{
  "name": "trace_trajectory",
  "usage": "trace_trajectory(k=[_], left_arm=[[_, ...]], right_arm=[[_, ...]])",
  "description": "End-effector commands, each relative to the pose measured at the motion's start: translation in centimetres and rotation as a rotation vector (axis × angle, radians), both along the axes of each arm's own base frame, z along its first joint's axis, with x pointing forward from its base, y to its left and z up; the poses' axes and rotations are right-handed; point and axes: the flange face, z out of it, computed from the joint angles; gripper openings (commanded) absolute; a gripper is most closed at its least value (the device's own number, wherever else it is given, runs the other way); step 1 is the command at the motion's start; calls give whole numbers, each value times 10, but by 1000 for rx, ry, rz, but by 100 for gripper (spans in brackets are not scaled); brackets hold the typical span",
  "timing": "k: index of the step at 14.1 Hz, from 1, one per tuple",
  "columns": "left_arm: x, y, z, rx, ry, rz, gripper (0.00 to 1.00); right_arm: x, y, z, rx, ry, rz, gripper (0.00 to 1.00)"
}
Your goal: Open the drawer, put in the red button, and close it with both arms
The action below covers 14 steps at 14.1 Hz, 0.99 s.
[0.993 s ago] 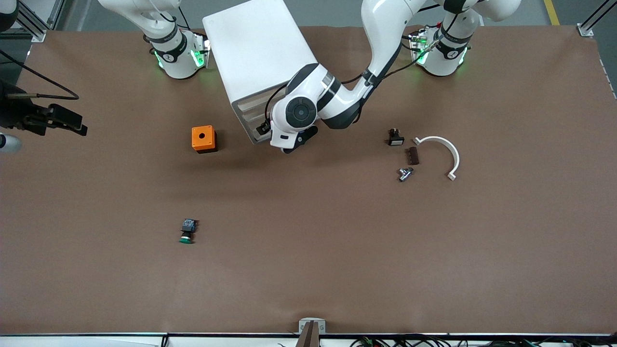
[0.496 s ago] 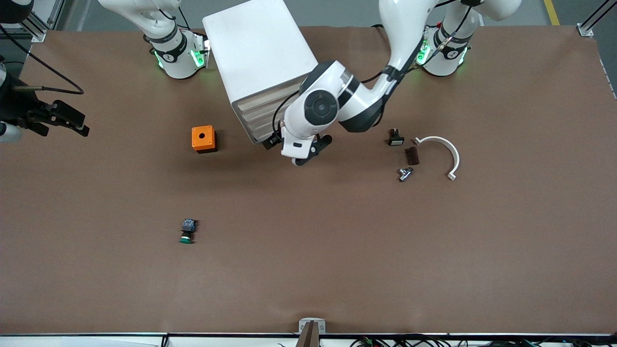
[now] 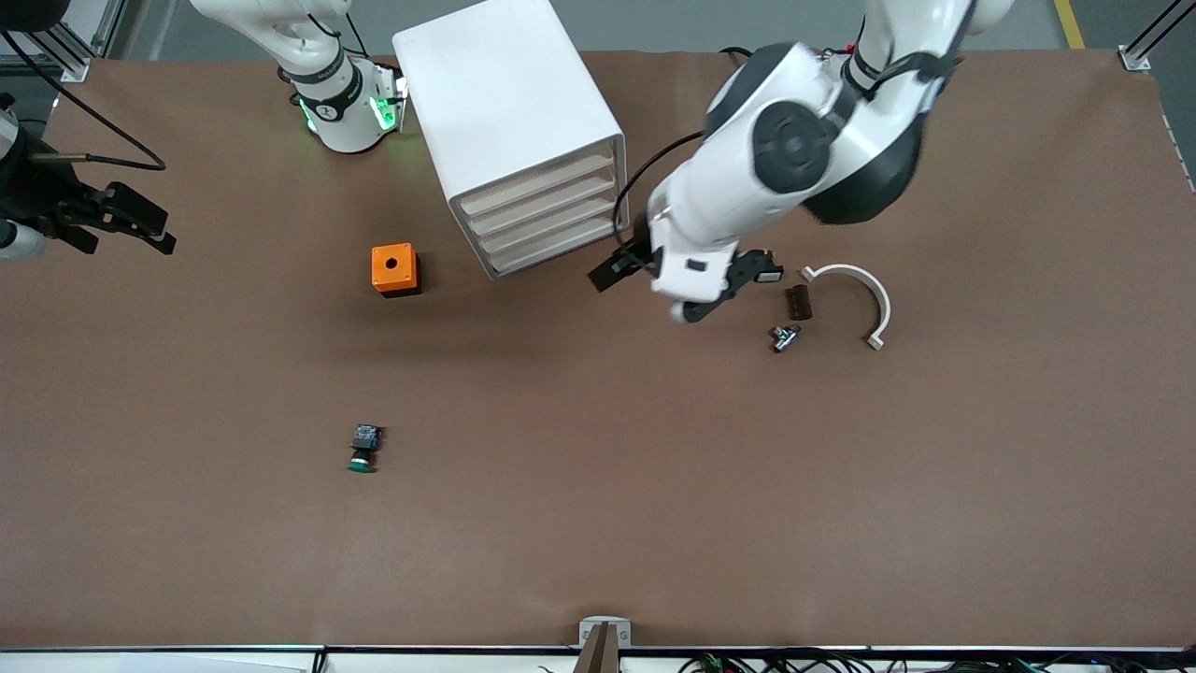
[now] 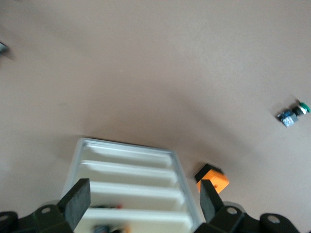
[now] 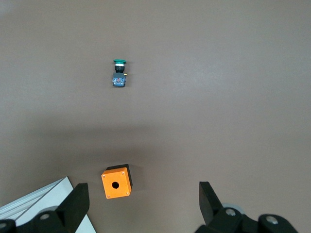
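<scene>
The white drawer cabinet [image 3: 505, 93] stands between the arms' bases, and all of its drawer fronts [image 3: 547, 210] look shut. In the left wrist view a blurred dark shape with a red spot [image 4: 109, 206] shows inside one drawer of the cabinet [image 4: 131, 167]; it looks like the red button. No red button lies on the table. My left gripper [image 3: 719, 292] [image 4: 145, 204] hangs open and empty over the table beside the cabinet's front. My right gripper [image 3: 140, 229] [image 5: 143, 204] waits open and empty, high at the right arm's end of the table.
An orange box with a hole [image 3: 395, 269] [image 5: 116, 183] [image 4: 212, 177] sits beside the cabinet. A green-capped switch [image 3: 363, 447] [image 5: 118, 75] [image 4: 291, 113] lies nearer the front camera. By the left gripper lie a small black part [image 3: 770, 273], a brown block [image 3: 799, 302], a metal fitting [image 3: 785, 336] and a white arc [image 3: 864, 299].
The left arm has pulled away from the drawer fronts, risen and swung toward its own end of the table, uncovering the drawers. The right gripper has barely shifted.
</scene>
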Motion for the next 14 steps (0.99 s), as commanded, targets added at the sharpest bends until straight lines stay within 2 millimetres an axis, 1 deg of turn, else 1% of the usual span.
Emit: trace_trajectory(k=[1, 2, 3, 5, 6, 8, 10, 11, 12, 13, 14], left_arm=[[-5, 72, 47, 1, -14, -116, 99], [-1, 104, 60, -5, -12, -157, 99], [1, 134, 70, -13, -17, -193, 99], [5, 193, 87, -14, -36, -259, 99], [4, 221, 94, -9, -40, -295, 99], [4, 271, 98, 11, -33, -328, 99], [5, 310, 92, 59, -13, -380, 99], [7, 333, 90, 55, -7, -376, 99], [8, 352, 87, 46, -3, -373, 99], [8, 362, 83, 45, 0, -387, 99], [6, 370, 81, 79, 4, -405, 99]], right_arm=[[-5, -2, 4, -31, -9, 9, 100], [-6, -1, 6, -31, 0, 13, 100], [-8, 2, 14, -32, 6, 17, 100], [-9, 3, 16, -32, 21, 18, 100], [-10, 4, 17, -32, 23, 21, 100], [-10, 1, 16, -32, 24, 16, 100], [-10, 1, 16, -32, 23, 15, 100], [-8, 1, 18, -32, 18, 16, 100], [-8, 2, 24, -32, 6, 10, 100], [-8, 3, 26, -32, 3, 10, 100], [-8, 3, 26, -32, 4, 10, 100]])
